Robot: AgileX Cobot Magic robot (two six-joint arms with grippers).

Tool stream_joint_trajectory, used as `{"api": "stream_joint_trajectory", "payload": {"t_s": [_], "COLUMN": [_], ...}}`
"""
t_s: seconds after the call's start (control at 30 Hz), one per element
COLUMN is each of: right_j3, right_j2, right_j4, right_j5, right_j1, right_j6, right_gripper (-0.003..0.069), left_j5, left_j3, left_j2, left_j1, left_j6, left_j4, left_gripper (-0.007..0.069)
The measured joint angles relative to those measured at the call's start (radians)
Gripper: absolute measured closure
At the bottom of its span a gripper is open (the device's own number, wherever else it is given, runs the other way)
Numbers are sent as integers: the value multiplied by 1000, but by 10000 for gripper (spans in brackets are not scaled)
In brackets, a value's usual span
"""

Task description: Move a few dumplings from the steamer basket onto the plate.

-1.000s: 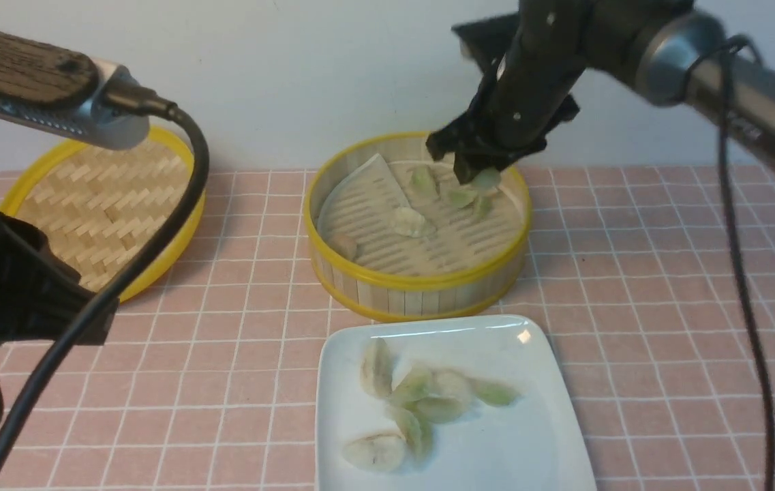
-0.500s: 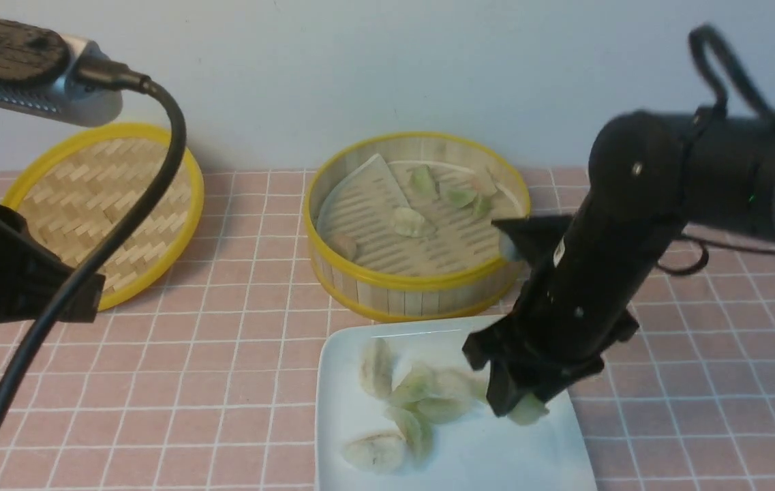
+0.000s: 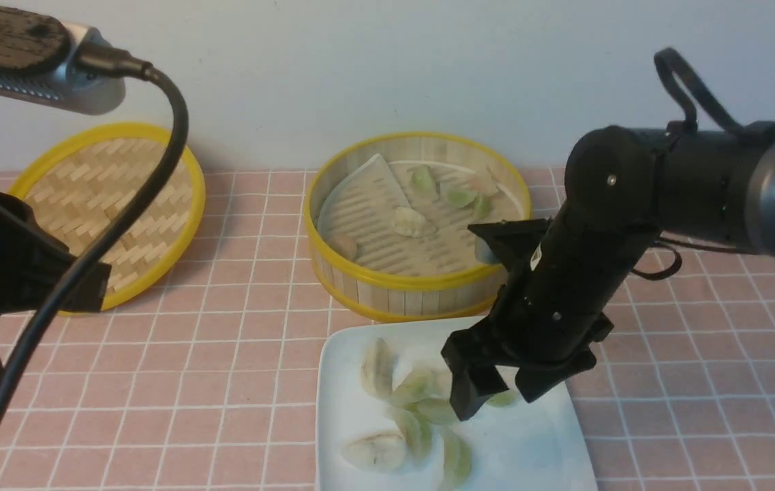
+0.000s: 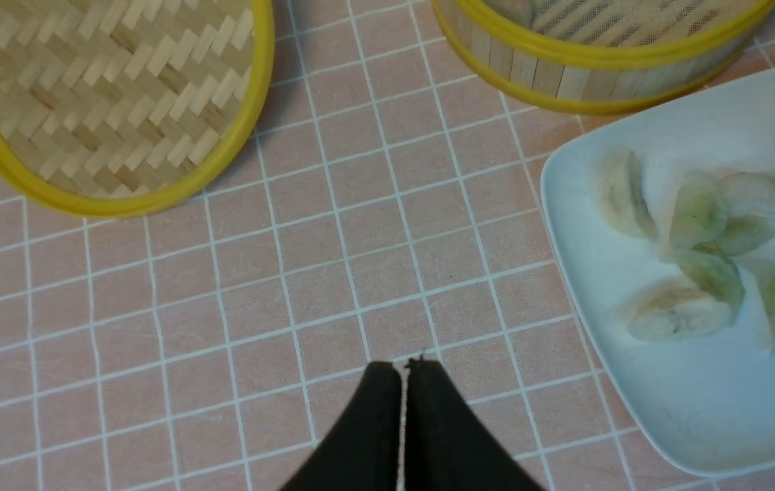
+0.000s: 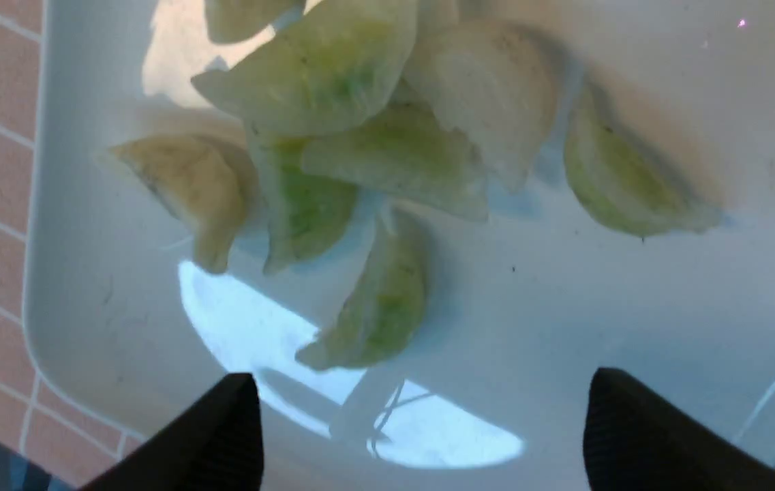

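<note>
The steamer basket [image 3: 421,281] stands at the back centre and holds several dumplings, among them one [image 3: 412,221] in the middle of its liner. The white plate [image 3: 537,443] lies in front of it with several dumplings in a pile [image 3: 421,385]. My right gripper [image 3: 503,399] hangs open and empty just above the plate. One green dumpling [image 5: 377,307] lies free on the plate in front of its fingers [image 5: 223,429]; it also shows in the front view [image 3: 457,460]. My left gripper [image 4: 403,372] is shut and empty over the tablecloth, left of the plate [image 4: 666,409].
The flat woven bamboo lid [image 3: 108,204] lies at the back left, also in the left wrist view [image 4: 108,102]. The pink checked cloth [image 3: 223,375] covers the table. The left arm's cable [image 3: 121,239] hangs across the left foreground.
My right gripper carried a dumpling from the basket down to the plate, then opened. That dumpling now lies loose near the plate's middle. The left arm hardly moved.
</note>
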Motion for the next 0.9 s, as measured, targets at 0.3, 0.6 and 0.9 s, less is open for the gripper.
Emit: {"api": "stream_joint_trajectory", "payload": {"t_s": [0.3, 0.6, 0.9], "right_j3": [-2, 225, 805], "right_j2": [-432, -1136, -1820], "right_j4": [-186, -324, -509], "right_j5": [87, -164, -690], "right_j1": [1, 1, 1], "right_j6": [157, 235, 279], "right_gripper": [560, 672, 673], "left_j5": [-83, -163, -241], "left_j3": [71, 203, 219], "left_j2": [0, 0, 3], "left_j1": [0, 0, 1], "left_j6": [0, 0, 0], "left_j4": [3, -23, -137], "left_gripper": [631, 631, 631]}}
